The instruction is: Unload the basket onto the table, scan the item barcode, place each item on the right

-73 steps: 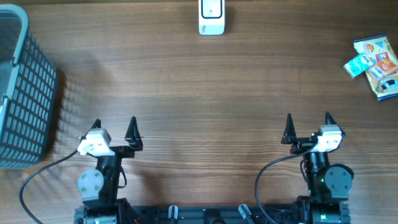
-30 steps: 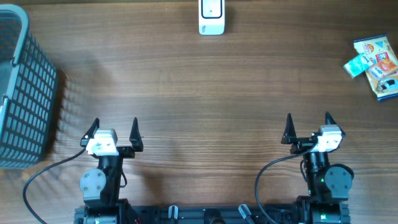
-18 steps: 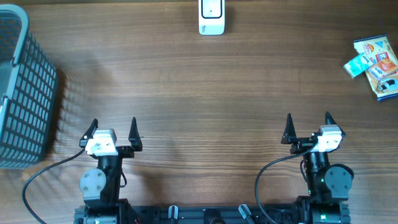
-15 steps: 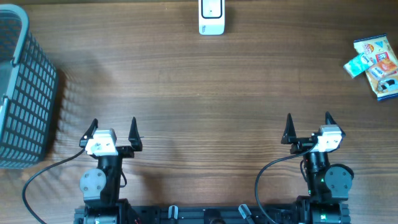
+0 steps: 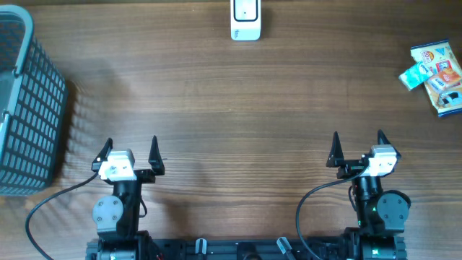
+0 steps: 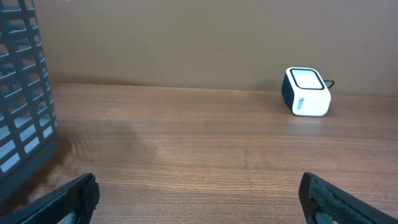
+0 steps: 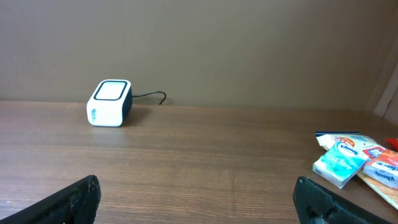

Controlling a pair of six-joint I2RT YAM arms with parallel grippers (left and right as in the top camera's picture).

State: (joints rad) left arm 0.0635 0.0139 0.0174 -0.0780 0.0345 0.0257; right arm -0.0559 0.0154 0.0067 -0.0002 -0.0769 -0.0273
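Note:
A white barcode scanner [image 5: 245, 19] stands at the table's far edge, also visible as the scanner [image 6: 306, 92] in the left wrist view and the scanner [image 7: 109, 102] in the right wrist view. A small teal packet [image 5: 415, 75] lies at the far right against larger snack packets [image 5: 442, 78]; the right wrist view shows the teal packet [image 7: 339, 163] too. My left gripper [image 5: 130, 146] rests near the front left, open and empty, its fingers [image 6: 74, 198] wide apart. My right gripper [image 5: 357, 141] rests near the front right, open and empty.
A grey mesh basket [image 5: 25, 108] stands at the left edge, its wall [image 6: 22, 93] filling the left of the left wrist view. A cable runs from the scanner's back.
The left gripper has swung slightly, straightening to face the far edge. The right arm and the items have not moved.

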